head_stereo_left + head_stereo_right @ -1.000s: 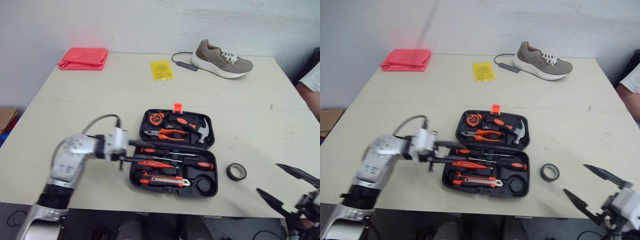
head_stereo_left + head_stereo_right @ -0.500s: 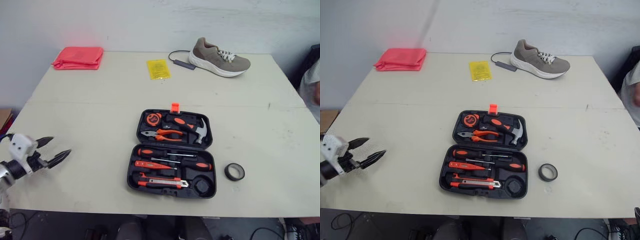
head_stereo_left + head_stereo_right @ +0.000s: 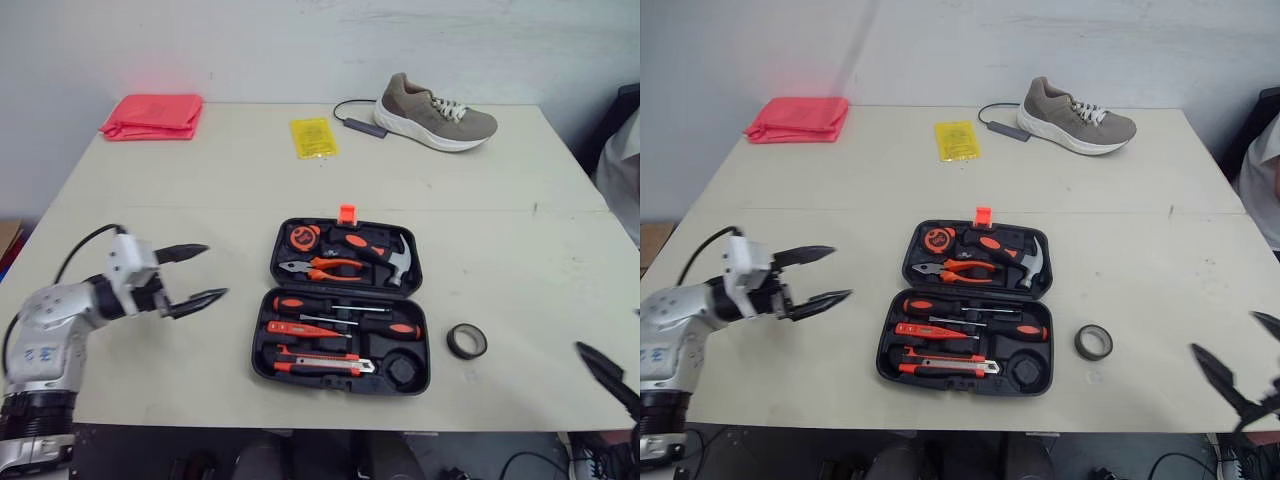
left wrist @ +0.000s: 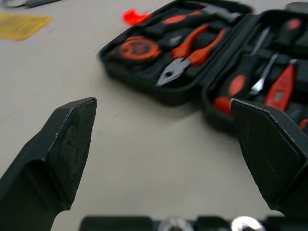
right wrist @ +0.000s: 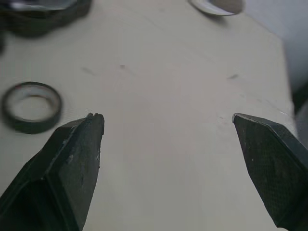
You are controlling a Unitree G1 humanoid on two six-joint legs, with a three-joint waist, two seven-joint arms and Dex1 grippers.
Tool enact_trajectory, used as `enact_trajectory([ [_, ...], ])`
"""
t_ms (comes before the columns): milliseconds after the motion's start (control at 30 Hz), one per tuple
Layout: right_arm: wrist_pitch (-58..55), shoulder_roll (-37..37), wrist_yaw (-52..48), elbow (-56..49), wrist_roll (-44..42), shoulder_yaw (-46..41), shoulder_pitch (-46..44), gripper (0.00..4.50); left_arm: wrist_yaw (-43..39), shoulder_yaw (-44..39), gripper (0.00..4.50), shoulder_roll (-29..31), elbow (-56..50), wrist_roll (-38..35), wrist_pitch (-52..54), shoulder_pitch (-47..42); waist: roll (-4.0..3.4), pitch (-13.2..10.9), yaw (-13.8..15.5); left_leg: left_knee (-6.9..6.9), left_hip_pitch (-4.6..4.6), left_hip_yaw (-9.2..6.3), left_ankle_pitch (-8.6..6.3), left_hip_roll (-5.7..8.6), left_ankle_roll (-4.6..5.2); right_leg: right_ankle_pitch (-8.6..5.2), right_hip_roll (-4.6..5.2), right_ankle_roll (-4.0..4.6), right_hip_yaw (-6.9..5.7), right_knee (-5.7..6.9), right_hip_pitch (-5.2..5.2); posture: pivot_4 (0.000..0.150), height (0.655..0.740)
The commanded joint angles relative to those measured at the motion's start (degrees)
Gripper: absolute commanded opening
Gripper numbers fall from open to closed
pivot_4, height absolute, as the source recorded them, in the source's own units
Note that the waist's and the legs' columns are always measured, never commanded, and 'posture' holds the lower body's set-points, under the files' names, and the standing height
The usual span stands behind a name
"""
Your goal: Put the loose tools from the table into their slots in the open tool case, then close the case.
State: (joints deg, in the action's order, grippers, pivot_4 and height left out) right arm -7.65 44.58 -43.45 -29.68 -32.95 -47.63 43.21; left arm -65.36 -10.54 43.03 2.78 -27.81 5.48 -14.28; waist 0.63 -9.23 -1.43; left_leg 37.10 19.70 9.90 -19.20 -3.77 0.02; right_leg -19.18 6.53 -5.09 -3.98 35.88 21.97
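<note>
The open black tool case (image 3: 345, 305) lies in the middle of the table. Its far half holds a tape measure, pliers (image 3: 322, 267) and a hammer; its near half holds screwdrivers and a utility knife. A black tape roll (image 3: 467, 341) lies loose on the table just right of the case. My left gripper (image 3: 198, 273) hovers open and empty a short way left of the case, pointing at it; its wrist view shows the case (image 4: 192, 62) ahead. My right gripper (image 3: 1240, 348) is open and empty at the table's near right corner, with the tape roll (image 5: 31, 107) ahead of it.
At the back of the table sit a tan shoe (image 3: 435, 111), a dark cable (image 3: 360, 124), a yellow packet (image 3: 313, 137) and a folded pink cloth (image 3: 152, 115). A person's sleeve (image 3: 625, 165) shows at the right edge.
The left gripper left the case's screwdriver row, swung out to the table's left edge, then came back partway toward the case. The right gripper dropped out of sight and reappeared low at the right.
</note>
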Motion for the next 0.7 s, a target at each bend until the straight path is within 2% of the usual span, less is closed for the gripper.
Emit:
enact_trajectory([
  [33, -13.3, 6.0, -1.5, -7.1, -3.3, -1.4, 1.6, 4.50, -2.0, 3.2, 4.47, -0.2, -7.3, -2.6, 3.9, -2.5, 0.11, 0.0, 0.0, -0.01, 0.01, 0.00, 0.01, 0.00, 0.02, 0.00, -0.04, 0.00, 0.00, -0.02, 0.00, 0.150, 0.7400],
  [167, -25.3, 14.1, -3.8, -12.1, -6.4, 0.9, -0.6, 4.50, -4.5, 7.9, 4.47, -1.8, -12.9, -4.8, 7.7, -5.6, 0.24, -0.1, 0.0, 0.06, 0.17, -0.01, 0.03, 0.00, 0.07, 0.03, -0.11, -0.06, 0.00, -0.07, 0.09, 0.150, 0.7400],
  [367, -32.5, 23.0, -3.7, -12.4, -3.1, 14.3, -10.1, 4.50, -7.4, 12.6, 4.47, -3.4, -18.6, -7.1, 12.2, -8.5, 0.59, -0.2, 0.1, 0.34, 0.65, -0.03, 0.15, 0.05, 0.18, 0.10, -0.36, -0.19, 0.05, 0.00, 0.49, 0.150, 0.7400],
  [533, -35.1, 26.0, -3.7, -9.7, 0.3, 25.7, -19.4, 4.50, -8.6, 14.4, 4.47, -4.5, -20.7, -7.2, 12.8, -8.4, 0.63, -0.2, 0.1, 0.59, 0.77, -0.04, 0.17, 0.03, 0.22, 0.13, -0.53, -0.24, 0.11, 0.01, 0.51, 0.150, 0.7400],
  [700, -36.3, 25.7, -4.4, -6.9, 2.8, 34.3, -26.3, 4.50, -8.8, 14.5, 4.47, -4.7, -20.9, -6.6, 12.3, -8.2, 0.63, -0.2, 0.2, 0.71, 0.85, -0.07, 0.16, -0.02, 0.22, 0.14, -0.60, -0.25, 0.12, 0.01, 0.54, 0.150, 0.7400],
])
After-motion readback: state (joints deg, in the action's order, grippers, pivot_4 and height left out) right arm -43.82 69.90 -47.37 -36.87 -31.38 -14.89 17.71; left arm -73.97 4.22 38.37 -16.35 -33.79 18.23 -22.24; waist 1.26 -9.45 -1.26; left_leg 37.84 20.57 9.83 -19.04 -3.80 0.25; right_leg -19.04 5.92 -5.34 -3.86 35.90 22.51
